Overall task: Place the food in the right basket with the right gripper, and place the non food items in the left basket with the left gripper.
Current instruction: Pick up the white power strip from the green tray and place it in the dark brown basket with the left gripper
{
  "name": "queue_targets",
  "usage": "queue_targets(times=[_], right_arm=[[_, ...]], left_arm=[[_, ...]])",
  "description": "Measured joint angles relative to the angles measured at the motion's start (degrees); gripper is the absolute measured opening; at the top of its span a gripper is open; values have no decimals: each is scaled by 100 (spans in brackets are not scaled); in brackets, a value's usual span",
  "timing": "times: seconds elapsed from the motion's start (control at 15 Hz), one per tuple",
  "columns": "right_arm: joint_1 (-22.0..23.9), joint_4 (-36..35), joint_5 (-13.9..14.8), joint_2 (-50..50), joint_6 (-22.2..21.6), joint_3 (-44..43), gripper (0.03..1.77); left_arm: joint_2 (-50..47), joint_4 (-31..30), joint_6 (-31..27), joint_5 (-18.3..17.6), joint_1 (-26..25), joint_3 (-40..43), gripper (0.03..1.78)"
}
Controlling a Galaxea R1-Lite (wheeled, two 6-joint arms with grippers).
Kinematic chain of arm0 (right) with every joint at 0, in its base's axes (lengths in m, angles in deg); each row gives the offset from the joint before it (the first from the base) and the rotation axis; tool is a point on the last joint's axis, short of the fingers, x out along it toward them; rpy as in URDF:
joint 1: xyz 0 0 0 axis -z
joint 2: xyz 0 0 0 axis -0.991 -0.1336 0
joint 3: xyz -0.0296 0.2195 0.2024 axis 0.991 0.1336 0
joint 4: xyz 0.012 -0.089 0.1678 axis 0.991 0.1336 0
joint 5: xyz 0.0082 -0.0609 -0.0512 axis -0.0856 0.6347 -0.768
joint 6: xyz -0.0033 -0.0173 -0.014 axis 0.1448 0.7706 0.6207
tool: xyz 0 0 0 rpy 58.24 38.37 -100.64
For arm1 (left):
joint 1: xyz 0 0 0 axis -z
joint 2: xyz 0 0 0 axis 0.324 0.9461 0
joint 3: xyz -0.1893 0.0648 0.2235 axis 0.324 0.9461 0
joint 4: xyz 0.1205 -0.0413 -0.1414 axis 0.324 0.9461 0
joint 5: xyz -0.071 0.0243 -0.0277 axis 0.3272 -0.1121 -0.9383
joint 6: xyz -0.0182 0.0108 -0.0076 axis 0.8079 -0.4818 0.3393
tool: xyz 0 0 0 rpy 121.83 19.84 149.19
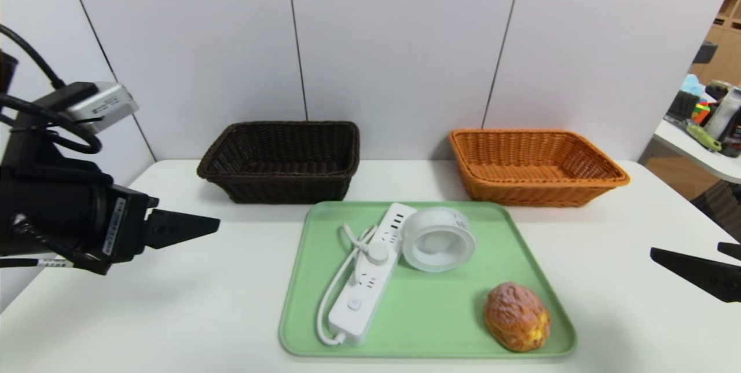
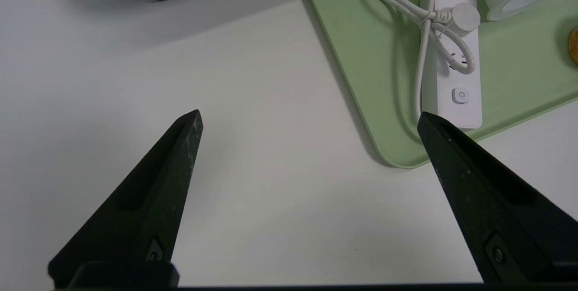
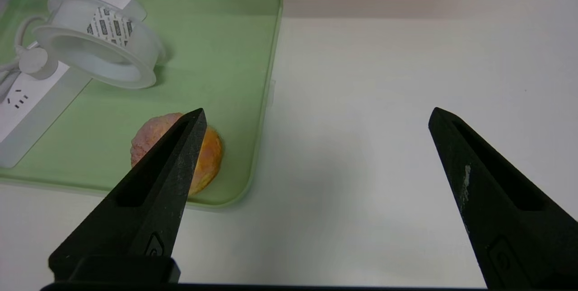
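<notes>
Both my grippers, left (image 2: 309, 117) and right (image 3: 316, 114), gape empty over the table (image 1: 202, 303). Bun (image 1: 517, 316) at the tray's (image 1: 440, 315) 5 o'clock, strip (image 1: 370, 274) at 9.

We find no text that can be read with certainty. The round white object carries a small white label (image 3: 109, 25) printed in dark characters, too fine to make out. The power strip (image 2: 454, 51) bears a power symbol on its button (image 2: 460, 96), the only sign we can identify. White stickers with dark print sit on the left arm's wrist housing (image 1: 116, 219) and on its camera module (image 1: 104, 105); their lettering is illegible.
</notes>
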Motion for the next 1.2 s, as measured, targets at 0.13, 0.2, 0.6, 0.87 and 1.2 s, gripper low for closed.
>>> queue_targets(times=[0.13,0.2,0.6,0.87,1.2], right_arm=[[-7,-2,-11,-173,13,-79,170],[-33,-6,-11,-244,11,-94,170],[-261,-221,7,-540,-11,-90,170],[-262,-221,16,-639,-30,-77,170],[-262,-218,16,-705,-69,-63,170]], left_arm=[[345,69,118,66,367,-182,169],[505,72,199,127,560,-247,169],[1161,119,894,188,1649,-413,169],[1737,210,1464,494,2344,-789,169],[2588,707,2199,1052,3088,-1788,169]])
